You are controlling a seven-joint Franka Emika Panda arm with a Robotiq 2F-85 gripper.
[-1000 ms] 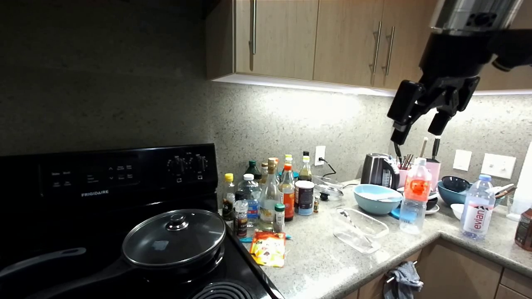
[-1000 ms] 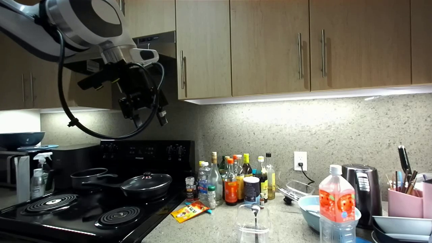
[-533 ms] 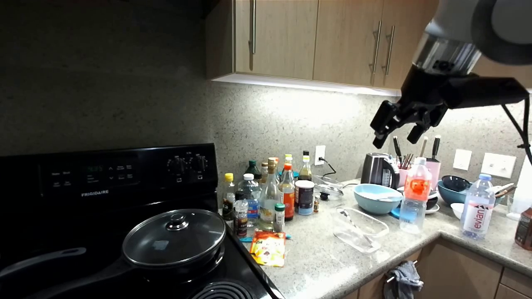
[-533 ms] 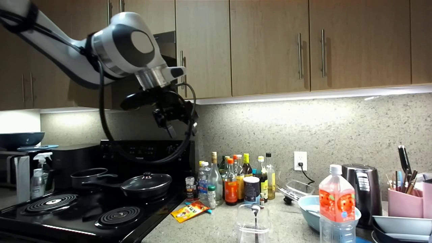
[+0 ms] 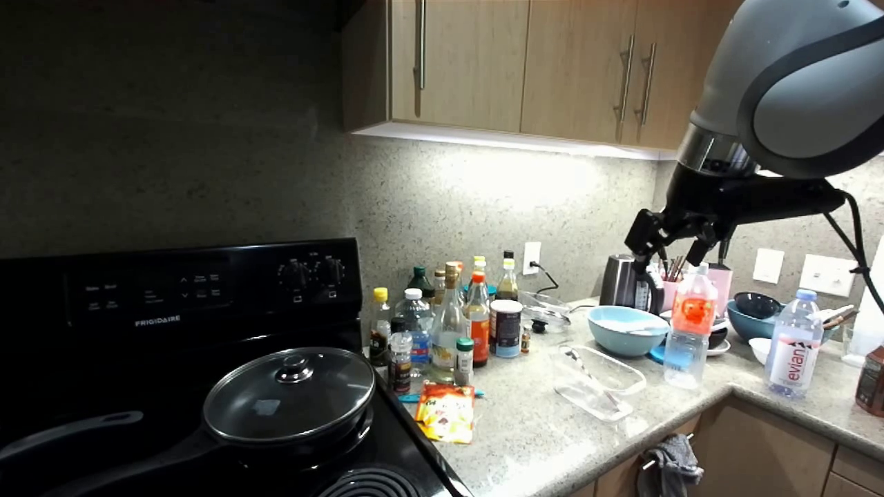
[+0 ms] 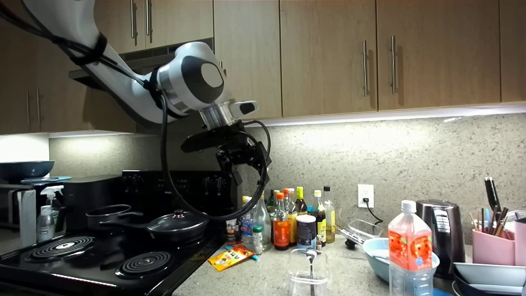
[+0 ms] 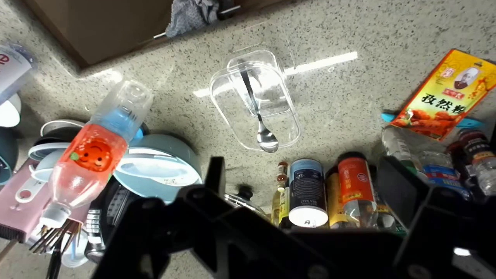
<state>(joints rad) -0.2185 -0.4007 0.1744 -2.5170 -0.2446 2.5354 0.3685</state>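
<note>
My gripper (image 7: pixel 304 170) stands open with nothing between its fingers, hanging in the air above the counter in both exterior views. Seen past its fingers in the wrist view are a dark blue sea salt canister (image 7: pixel 308 190) and an orange-labelled sauce bottle (image 7: pixel 355 178). Farther up in that view, a clear plastic container (image 7: pixel 232 120) lies on the counter with a metal spoon (image 7: pixel 267 139) resting across it. A yellow and red seasoning packet (image 7: pixel 449 93) is to the right. On the left are a pink-banded bottle (image 7: pixel 93 151) and a light blue bowl (image 7: pixel 170 147).
A black stove (image 6: pixel 102 263) carries a lidded pan (image 6: pixel 178 226). Several bottles crowd the backsplash beside it. A kettle (image 6: pixel 439 234), a pink utensil holder (image 6: pixel 491 246) and an evian bottle (image 5: pixel 794 345) stand along the counter. Wooden cabinets (image 6: pixel 328 57) hang overhead.
The arm has come down and swung across, rightward in an exterior view, toward the bottles. Its jaws have stayed open, and the objects on the counter have not moved.
</note>
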